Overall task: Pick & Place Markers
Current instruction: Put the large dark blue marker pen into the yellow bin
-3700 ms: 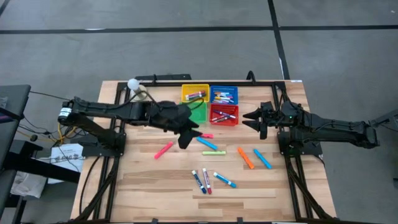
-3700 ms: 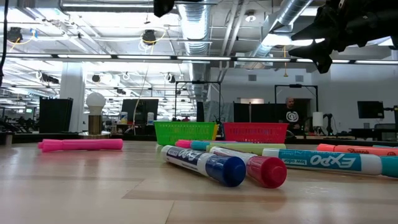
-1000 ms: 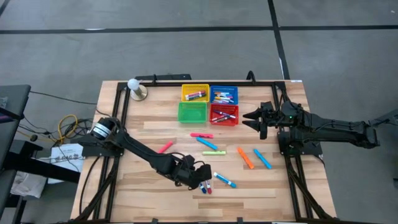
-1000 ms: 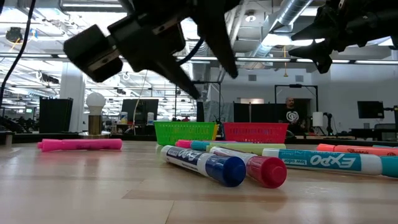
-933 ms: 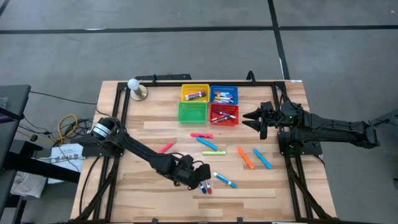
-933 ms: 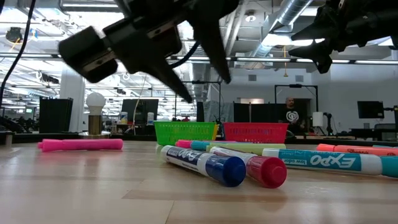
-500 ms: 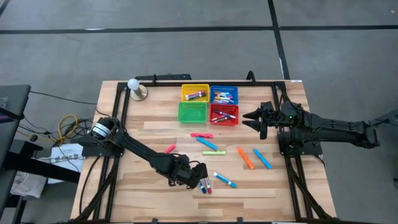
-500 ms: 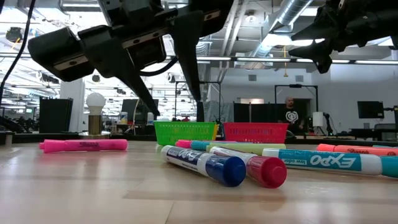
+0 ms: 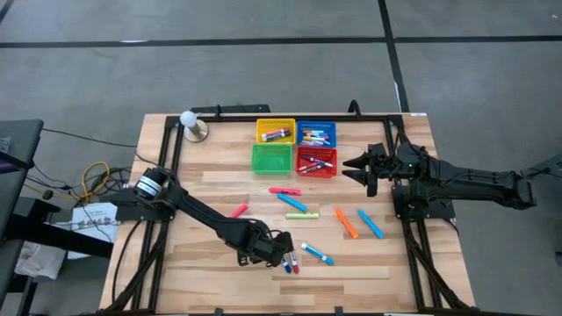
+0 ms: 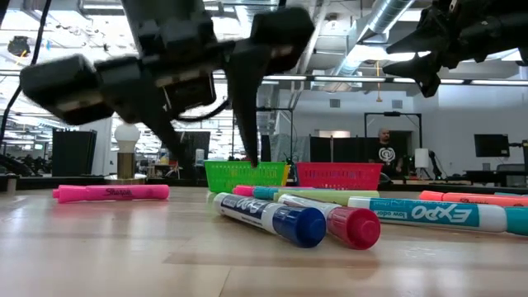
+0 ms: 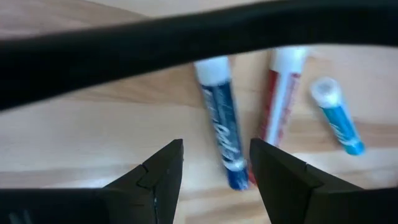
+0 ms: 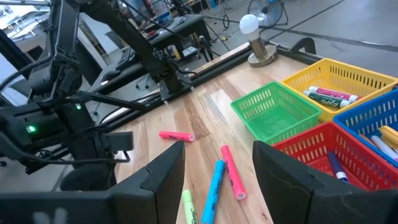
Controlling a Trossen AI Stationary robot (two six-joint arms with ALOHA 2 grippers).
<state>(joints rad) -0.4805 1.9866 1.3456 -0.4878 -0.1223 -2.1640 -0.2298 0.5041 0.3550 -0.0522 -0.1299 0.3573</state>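
Reaching step: left gripper (image 9: 279, 256) low over the blue marker (image 11: 222, 130) and red marker (image 11: 280, 106) at the near desk (image 9: 211, 290) edge, jaws spread, nothing pinched. Next, probably: straddle blue, close. Farther back, right gripper (image 9: 356, 164) idle beside red basket (image 9: 317, 162), jaws spread. Wrist view alone shows blue lying between the fingers.

Overhead cam, table-level cam, two wrist cams

Baskets (image 9: 275, 132) — yellow, blue, green, red; markers (image 9: 290, 255) — blue, red, pink, orange, yellow-green; pale striped wooden table (image 9: 211, 281).
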